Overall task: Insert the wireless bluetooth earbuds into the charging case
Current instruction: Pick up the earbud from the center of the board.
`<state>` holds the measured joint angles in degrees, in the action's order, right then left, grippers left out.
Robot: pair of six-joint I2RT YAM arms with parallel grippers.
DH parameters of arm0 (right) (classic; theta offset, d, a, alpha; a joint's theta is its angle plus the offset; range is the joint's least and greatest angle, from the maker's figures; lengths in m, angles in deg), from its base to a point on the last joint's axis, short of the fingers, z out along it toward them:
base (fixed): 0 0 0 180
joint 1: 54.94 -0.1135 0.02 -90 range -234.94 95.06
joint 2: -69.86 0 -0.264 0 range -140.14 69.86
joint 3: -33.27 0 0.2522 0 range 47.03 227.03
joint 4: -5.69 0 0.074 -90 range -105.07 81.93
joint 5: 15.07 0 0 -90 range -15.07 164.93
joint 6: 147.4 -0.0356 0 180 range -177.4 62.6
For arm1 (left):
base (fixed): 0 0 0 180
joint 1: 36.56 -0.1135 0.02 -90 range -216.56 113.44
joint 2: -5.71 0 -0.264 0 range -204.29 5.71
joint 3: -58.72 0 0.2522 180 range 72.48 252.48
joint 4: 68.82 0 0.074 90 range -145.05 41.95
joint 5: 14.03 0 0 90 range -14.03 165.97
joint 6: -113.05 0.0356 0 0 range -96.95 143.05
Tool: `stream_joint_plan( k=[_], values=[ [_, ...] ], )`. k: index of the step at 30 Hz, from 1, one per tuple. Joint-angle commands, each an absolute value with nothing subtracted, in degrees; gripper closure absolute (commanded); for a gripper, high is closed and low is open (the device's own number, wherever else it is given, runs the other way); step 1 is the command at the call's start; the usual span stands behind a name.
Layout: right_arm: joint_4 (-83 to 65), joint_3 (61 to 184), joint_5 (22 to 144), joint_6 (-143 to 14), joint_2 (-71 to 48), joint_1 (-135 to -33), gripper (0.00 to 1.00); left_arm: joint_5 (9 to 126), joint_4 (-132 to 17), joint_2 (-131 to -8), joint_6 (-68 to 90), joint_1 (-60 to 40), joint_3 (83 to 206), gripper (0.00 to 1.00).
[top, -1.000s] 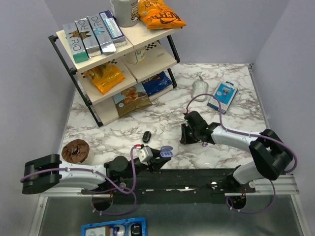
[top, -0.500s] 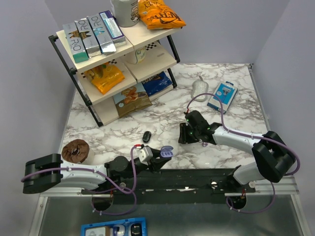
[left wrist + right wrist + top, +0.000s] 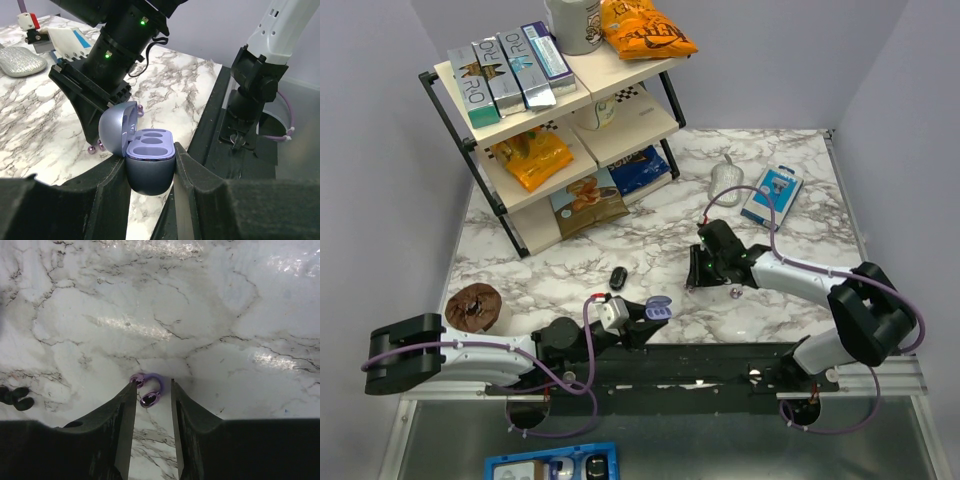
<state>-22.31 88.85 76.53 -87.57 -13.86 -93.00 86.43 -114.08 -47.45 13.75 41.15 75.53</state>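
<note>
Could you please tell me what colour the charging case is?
Lavender-blue charging case, clearest in the left wrist view.

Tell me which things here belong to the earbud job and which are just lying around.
Job: open charging case, gripped in the left pincer; purple earbud inside the open right pincer.
Lying about: snack shelf, blue blister pack, silver pouch, brown round item.
</note>
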Motion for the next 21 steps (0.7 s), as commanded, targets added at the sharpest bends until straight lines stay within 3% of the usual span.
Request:
stream_joint_plan(
  k=[1,16,21],
  values=[
    [-22.9,90.2,76.5,-87.7,-16.2,-92.4,0.59,86.3,-115.3,-46.9,13.6,41.5,68.4,1.0],
    [-20.4,85.7,80.4,-88.8,-15.7,-92.4,0.69,86.0,-117.4,-49.0,13.4,41.5,68.3,1.0],
    [-19.7,84.0,80.8,-89.1,-15.2,-92.4,0.79,85.8,-117.8,-49.6,13.2,41.5,68.2,1.0]
  ],
)
